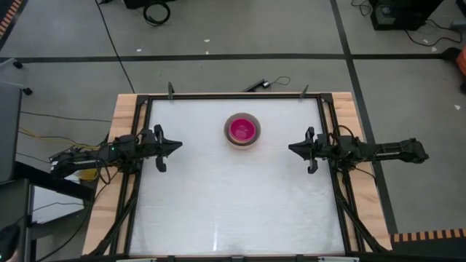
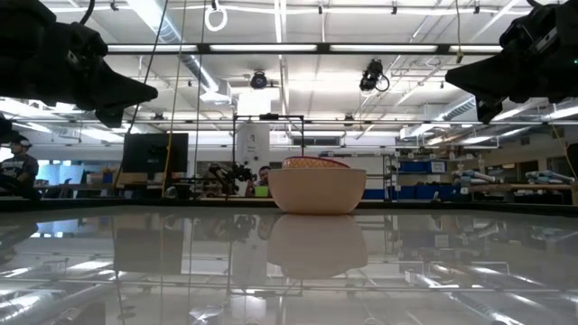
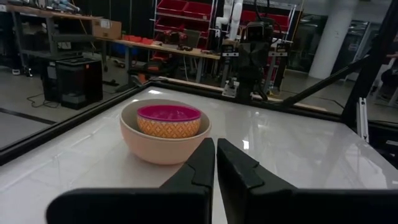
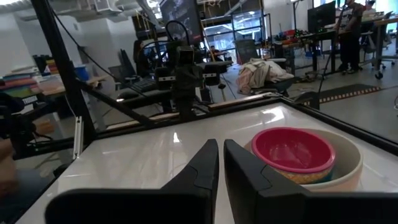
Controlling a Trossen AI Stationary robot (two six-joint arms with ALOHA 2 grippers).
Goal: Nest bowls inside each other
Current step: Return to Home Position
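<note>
A stack of nested bowls [image 1: 242, 130] stands on its base on the white table, toward the far edge and near the middle. The outer bowl [image 3: 163, 144] is beige; a red-magenta bowl [image 3: 168, 119] with a patterned orange wall sits inside it, its rim above the beige rim [image 4: 292, 151]. My left gripper [image 1: 177, 145] hovers shut at the table's left edge, pointing level toward the bowls. My right gripper [image 1: 293, 148] hovers shut at the right edge, facing it. Both are well apart from the bowls [image 2: 316, 188].
A black metal frame [image 1: 233, 97] runs round the white table top. The opposite arm [image 3: 252, 59] stands in each wrist view beyond the bowls. The near half of the table [image 1: 233, 211] is bare white surface. Workshop benches and people stand beyond the table.
</note>
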